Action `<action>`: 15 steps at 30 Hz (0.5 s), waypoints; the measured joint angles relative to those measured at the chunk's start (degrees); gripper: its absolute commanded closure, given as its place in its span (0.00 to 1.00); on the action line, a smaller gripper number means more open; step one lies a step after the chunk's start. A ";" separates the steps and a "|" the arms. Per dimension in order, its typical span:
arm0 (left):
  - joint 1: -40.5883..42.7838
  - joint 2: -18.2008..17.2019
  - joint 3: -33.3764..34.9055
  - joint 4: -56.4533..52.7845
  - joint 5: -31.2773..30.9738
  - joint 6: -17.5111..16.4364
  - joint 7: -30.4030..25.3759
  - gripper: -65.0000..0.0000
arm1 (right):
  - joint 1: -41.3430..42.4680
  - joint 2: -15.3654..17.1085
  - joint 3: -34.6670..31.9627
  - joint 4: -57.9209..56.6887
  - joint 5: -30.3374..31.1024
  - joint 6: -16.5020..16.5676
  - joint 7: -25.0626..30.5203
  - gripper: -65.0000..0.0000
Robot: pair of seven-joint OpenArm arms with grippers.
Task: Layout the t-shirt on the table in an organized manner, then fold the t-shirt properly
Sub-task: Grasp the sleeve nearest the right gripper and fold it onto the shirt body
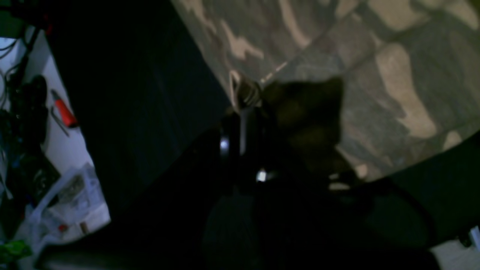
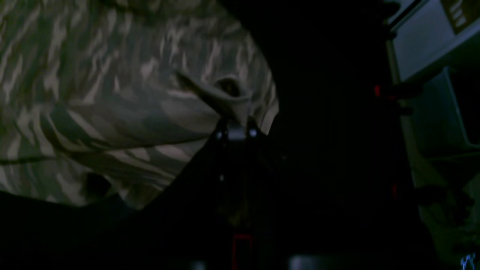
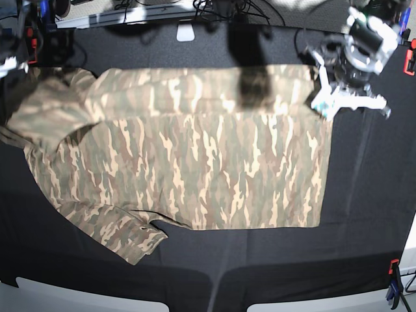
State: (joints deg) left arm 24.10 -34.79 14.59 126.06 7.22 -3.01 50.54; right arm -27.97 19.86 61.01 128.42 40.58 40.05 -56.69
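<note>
1. Table (image 3: pixel 364 214): black cloth cover; clamp (image 3: pixel 394 278) at the near right edge.
2. T-shirt (image 3: pixel 195 162): camouflage print, near part lying mid-table, far part held up by both grippers, 1 sleeve at the near left, far edge folded over.
3. Left gripper (image 1: pixel 243 99): jaws closed, pinching the t-shirt's edge at its far right corner.
4. Right gripper (image 2: pixel 232 112): jaws closed on a raised fold of the t-shirt at the far left.
</note>
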 measured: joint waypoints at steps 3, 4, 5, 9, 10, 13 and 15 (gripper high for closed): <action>-0.68 0.02 0.00 0.00 -1.01 0.04 -0.72 1.00 | 1.51 0.00 -3.43 0.00 -0.02 0.00 0.11 1.00; -0.96 0.00 0.00 0.00 -1.05 0.00 -0.92 1.00 | 1.88 0.00 -5.25 0.00 -0.02 -0.02 0.13 1.00; -1.16 0.00 0.00 0.00 -1.01 0.02 -1.27 1.00 | 2.32 -0.02 -7.26 0.00 -0.09 -0.07 0.20 1.00; -1.40 0.02 0.00 0.00 -1.03 0.00 -3.26 1.00 | 5.46 -0.04 -15.56 -0.04 -3.89 -0.17 0.28 1.00; -1.40 0.00 0.00 -0.04 -1.03 0.00 -3.56 1.00 | 6.56 -0.02 -17.42 -0.07 -5.81 -0.20 0.57 1.00; -1.42 0.00 0.00 -0.55 -0.98 0.02 -6.12 1.00 | 9.44 -0.02 -21.57 -0.09 -9.25 -0.22 1.84 1.00; -1.42 0.02 0.00 -1.84 -0.98 0.00 -7.06 1.00 | 10.62 -0.02 -23.78 -0.09 -10.62 -0.20 2.71 1.00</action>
State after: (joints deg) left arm 22.68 -34.76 14.59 124.22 6.24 -3.01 43.48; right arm -17.34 19.84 37.23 128.33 29.95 39.86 -53.98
